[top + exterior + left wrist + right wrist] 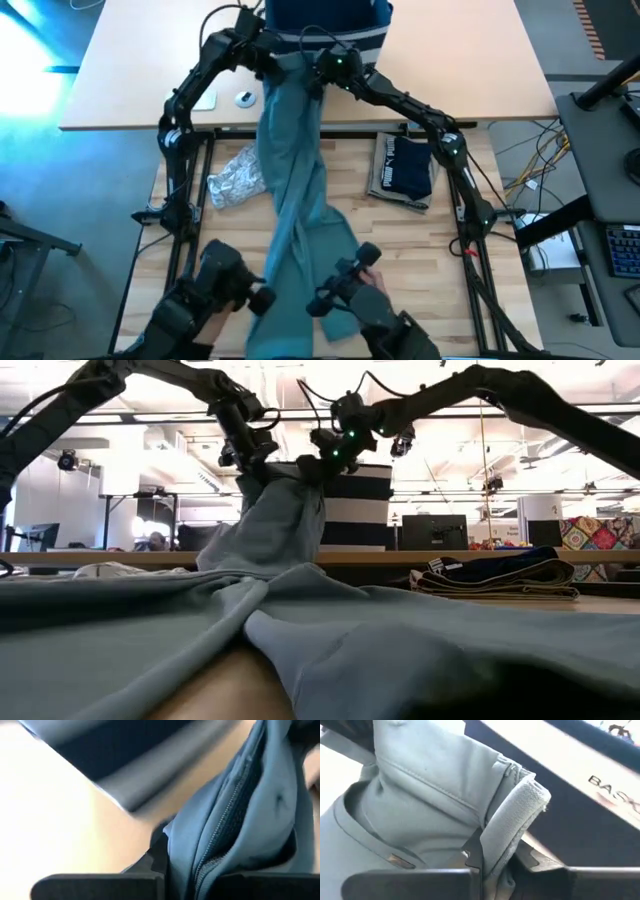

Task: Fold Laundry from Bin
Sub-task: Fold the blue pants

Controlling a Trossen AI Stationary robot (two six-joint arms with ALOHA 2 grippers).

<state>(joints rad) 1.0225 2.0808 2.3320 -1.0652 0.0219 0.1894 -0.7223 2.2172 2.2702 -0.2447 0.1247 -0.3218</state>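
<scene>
The teal-green garment [295, 200] of the laundry stretches as a long band from the far side of the table to its near edge. Its far end [282, 510] is raised above the table in front of the bin [330, 25], a navy basket with white stripes. My left gripper [266, 68] and my right gripper [318, 78] are side by side at that raised end, each shut on the cloth. The garment's near part [330, 640] lies spread on the wooden table. My left gripper pinches a bunched fold of the teal garment beside its zipper [210, 855] between its two fingers, slanting down from the far left. The cloth hangs below the fingers and runs down to the table. My right gripper pinches a thick hemmed edge [512, 827] of the garment, several layers bunched, between its two fingers. It comes almost level from the far right. The cloth hangs below the hold, and the rest trails onto the table.
A folded dark navy garment on a tan one [403, 170] lies at the right of the table. A crumpled grey-white patterned piece [235, 182] lies at the left. Two more dark arm units [230, 285] stand at the near edge, with a person's hand [375, 283] on each.
</scene>
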